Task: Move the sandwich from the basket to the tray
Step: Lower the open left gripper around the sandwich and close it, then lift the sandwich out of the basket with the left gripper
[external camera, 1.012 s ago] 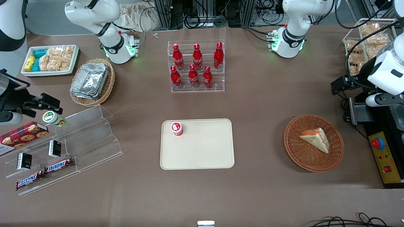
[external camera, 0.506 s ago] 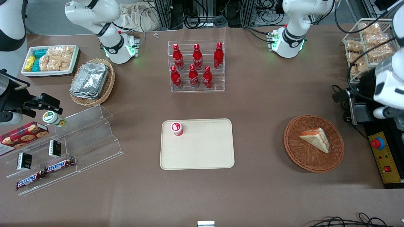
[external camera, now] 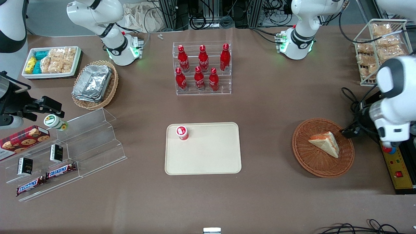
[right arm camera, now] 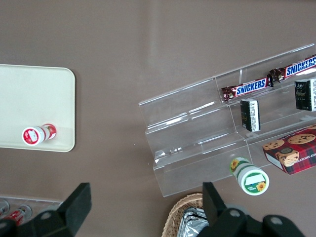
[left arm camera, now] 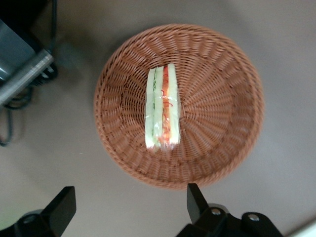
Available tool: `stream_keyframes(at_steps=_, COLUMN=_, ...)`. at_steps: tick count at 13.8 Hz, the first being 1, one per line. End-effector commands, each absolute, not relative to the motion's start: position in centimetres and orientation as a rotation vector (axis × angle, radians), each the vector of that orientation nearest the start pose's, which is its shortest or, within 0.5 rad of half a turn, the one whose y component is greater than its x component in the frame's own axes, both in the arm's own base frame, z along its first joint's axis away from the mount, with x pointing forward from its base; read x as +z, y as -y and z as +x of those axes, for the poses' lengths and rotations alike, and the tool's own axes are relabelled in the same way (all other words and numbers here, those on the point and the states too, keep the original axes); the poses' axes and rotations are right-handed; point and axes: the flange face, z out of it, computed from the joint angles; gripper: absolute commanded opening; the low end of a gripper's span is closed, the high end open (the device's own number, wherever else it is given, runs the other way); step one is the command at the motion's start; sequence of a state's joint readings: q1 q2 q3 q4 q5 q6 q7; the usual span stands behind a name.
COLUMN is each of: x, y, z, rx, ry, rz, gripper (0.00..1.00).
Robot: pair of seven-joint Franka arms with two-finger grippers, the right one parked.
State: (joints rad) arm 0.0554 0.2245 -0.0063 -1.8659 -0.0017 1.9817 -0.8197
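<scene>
Brown tabletop in the front view: sandwich [external camera: 325,143] lies in the basket [external camera: 305,156] toward the working arm's end, tray [external camera: 208,159] sits mid-table with a small red can [external camera: 182,132] standing on it, and the gripper [external camera: 345,132] hangs above the basket's rim. Left wrist view: gripper [left arm camera: 131,205] fingers spread wide and empty above the table just beside the basket [left arm camera: 222,98], sandwich [left arm camera: 162,107] resting in the basket's middle. Right wrist view: tray [right arm camera: 29,94] with red can [right arm camera: 37,134] on it, beside a clear acrylic display stand [right arm camera: 197,143].
</scene>
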Motion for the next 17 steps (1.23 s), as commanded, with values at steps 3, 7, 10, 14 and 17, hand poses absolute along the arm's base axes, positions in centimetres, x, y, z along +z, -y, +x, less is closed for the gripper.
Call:
stream_keyframes(at_steps=3, x=30.1, y=-3.2, z=60.8, rx=0.175, ry=1.447, rz=-2.728, gripper=1.00)
stream_keyframes(at_steps=7, x=25.7, y=-3.8, z=60.2, rx=0.115, ry=1.473, rz=-2.734, gripper=1.00)
stream_keyframes(at_steps=10, x=22.7, y=-3.9, z=59.8, rx=0.099, ry=1.479, rz=-2.736, gripper=0.31)
stream_keyframes(at_steps=14, x=25.6, y=-3.8, z=60.2, rx=0.056, ry=1.486, rz=-2.751, gripper=0.00)
stream_keyframes(at_steps=17, x=32.7, y=-3.5, z=60.6, rx=0.112, ry=1.398, rz=-2.774, gripper=0.00)
